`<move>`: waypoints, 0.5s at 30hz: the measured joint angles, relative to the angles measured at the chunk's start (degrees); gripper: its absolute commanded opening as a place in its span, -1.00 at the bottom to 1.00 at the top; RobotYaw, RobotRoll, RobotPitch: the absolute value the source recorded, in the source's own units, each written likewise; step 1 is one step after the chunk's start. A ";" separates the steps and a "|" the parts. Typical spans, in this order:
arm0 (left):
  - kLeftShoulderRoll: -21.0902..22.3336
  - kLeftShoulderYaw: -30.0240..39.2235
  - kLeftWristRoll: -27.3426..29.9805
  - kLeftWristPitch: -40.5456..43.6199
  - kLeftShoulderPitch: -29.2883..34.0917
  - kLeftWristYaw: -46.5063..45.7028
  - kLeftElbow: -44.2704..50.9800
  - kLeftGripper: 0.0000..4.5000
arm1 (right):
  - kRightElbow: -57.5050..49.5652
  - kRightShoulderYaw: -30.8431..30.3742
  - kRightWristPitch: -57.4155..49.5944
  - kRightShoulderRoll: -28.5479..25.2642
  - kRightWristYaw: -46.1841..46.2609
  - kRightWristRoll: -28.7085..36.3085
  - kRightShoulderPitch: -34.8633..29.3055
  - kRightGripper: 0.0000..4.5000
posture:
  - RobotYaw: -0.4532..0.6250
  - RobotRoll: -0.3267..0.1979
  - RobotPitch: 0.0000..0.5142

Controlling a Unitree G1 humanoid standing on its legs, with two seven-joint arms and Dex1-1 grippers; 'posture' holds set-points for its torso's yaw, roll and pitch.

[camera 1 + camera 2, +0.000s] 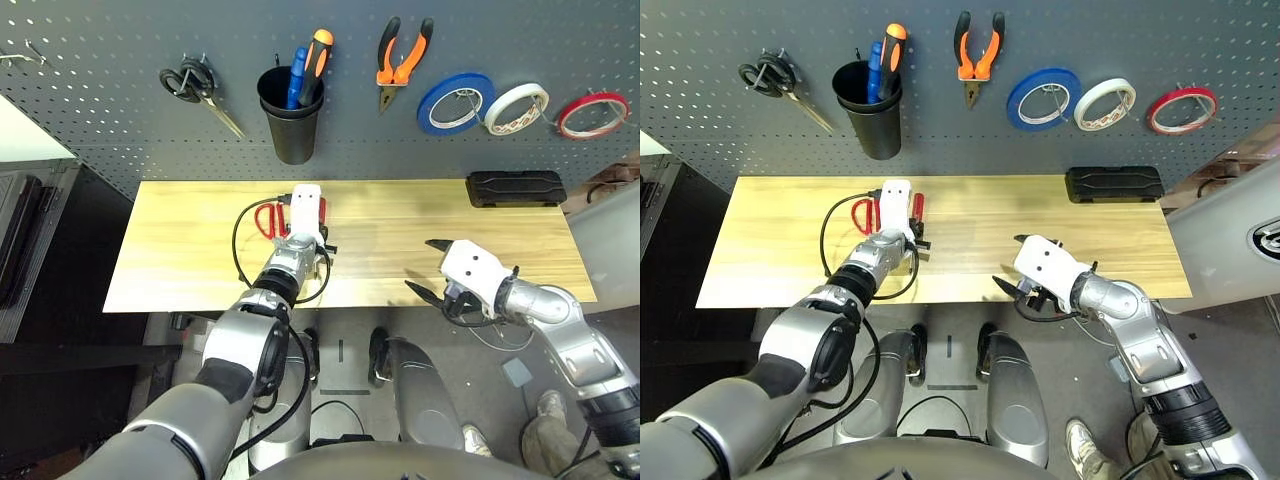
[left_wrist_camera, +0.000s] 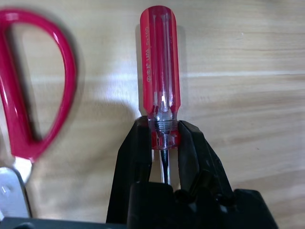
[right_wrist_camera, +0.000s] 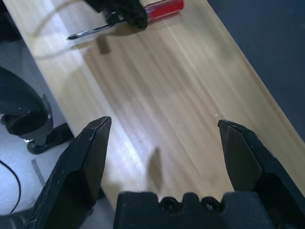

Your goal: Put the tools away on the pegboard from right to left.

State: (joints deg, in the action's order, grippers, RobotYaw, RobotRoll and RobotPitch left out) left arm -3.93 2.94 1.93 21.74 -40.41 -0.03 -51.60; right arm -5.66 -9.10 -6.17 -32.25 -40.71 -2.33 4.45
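Observation:
My left gripper (image 2: pixel 164 136) is shut on the neck of the slim red-handled screwdriver (image 2: pixel 159 62), which lies on the wooden bench (image 1: pixel 180 250). The red-handled scissors (image 1: pixel 268 218) lie just left of it, their blades hidden under my wrist. In the head views my left gripper (image 1: pixel 312 215) is at the bench's middle. My right gripper (image 1: pixel 422 265) hovers open over the front right edge, holding nothing. On the dark grey pegboard (image 1: pixel 100 80) hang the orange-and-black pliers (image 1: pixel 403 62) and, far right, the thin red tape ring (image 1: pixel 592 115).
Blue tape (image 1: pixel 455 103) and white tape (image 1: pixel 516 108) hang between the pliers and the red ring. Black-handled scissors (image 1: pixel 195 85) hang at the left beside a black cup (image 1: pixel 290 120) holding tools. A black case (image 1: pixel 515 187) lies at the bench's back right.

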 measured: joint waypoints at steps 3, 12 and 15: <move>-0.37 -0.32 0.32 4.67 6.46 -0.12 10.98 -0.63 | 1.83 -0.53 0.98 0.07 -0.48 0.00 0.99 1.00 | 0.08 0.25 0.05; 0.86 -3.00 0.81 14.67 24.26 0.92 45.15 -0.63 | 7.08 -1.49 4.36 0.07 -1.96 -0.01 4.76 1.00 | 0.19 0.25 0.03; 1.46 -3.00 1.60 15.37 28.30 1.44 52.80 -0.63 | 8.86 -1.49 5.52 0.11 -2.33 0.00 5.81 1.00 | 0.23 0.25 0.00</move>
State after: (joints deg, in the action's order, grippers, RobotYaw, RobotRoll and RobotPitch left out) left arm -2.47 -0.05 3.54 37.11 -12.11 1.41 1.20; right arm 3.20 -10.60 -0.65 -32.15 -43.04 -2.34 10.26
